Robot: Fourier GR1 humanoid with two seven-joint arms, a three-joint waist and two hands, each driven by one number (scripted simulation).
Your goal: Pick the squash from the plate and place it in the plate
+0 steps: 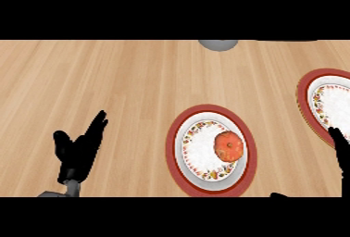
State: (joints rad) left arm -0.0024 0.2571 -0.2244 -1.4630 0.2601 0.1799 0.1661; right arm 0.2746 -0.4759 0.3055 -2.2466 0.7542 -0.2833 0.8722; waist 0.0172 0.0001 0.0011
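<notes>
An orange, round squash lies on the right half of a red-rimmed plate with a floral band, low in the middle of the head view. A second plate of the same pattern sits at the right edge, partly cut off, with nothing on it. My left hand rests open at the lower left, fingers up, well apart from the squash. Of my right hand only dark fingers show at the right edge, overlapping the second plate's lower rim in view, and the thumb tip at the bottom edge.
The counter is light wood. A grey rounded object pokes in at the top edge, far from both plates.
</notes>
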